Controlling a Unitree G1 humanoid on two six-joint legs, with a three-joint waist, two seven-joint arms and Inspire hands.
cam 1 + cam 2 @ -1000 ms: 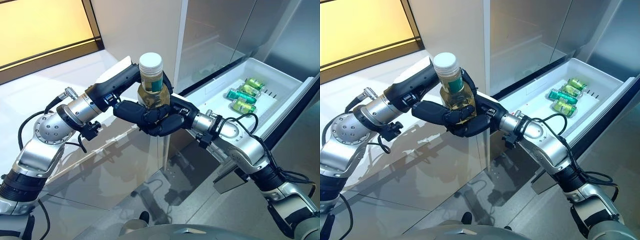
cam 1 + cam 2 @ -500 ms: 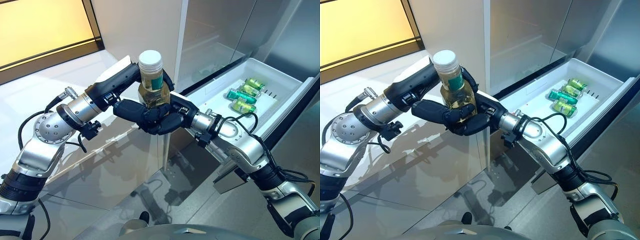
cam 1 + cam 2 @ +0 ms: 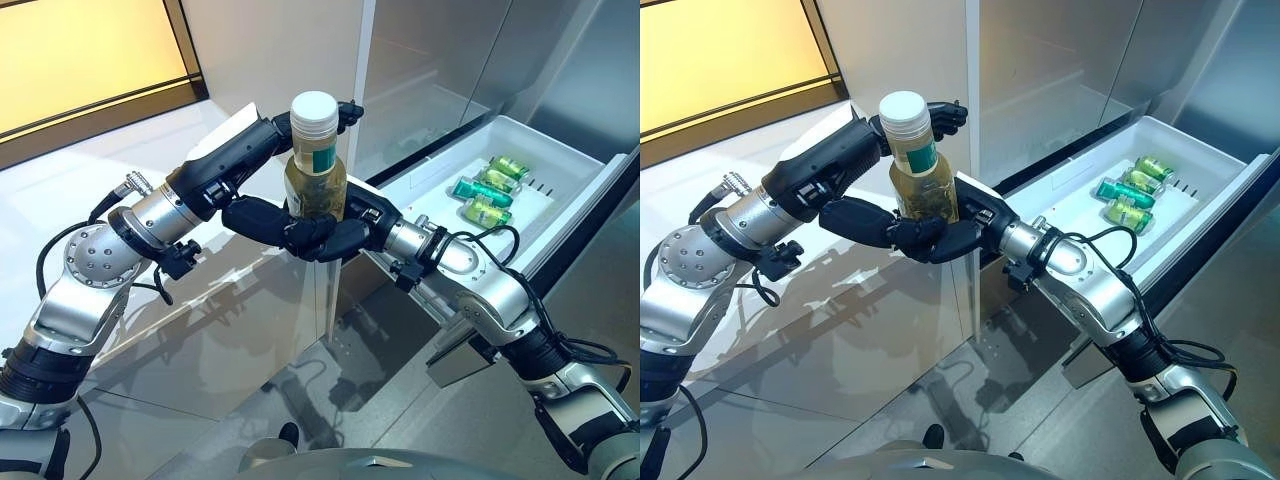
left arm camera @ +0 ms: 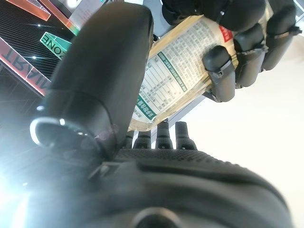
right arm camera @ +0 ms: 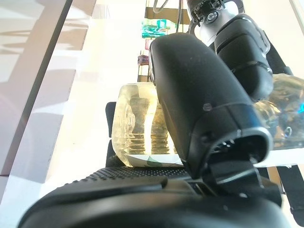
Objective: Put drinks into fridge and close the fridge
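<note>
The right hand curls around the bottle held upright in mid-air; the left hand has its fingers loose behind it. Four cans already lie at the open drawer's far corner; the bottle and the closing remain.

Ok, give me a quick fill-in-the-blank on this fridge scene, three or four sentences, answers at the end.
1. The bottle has a ____ cap.
2. The right hand grips the bottle at its ____ half.
3. The cans lie in the open white ____.
4. The left hand is at the bottle's ____ part, near the cap.

Missing words: white; lower; drawer; upper
</note>
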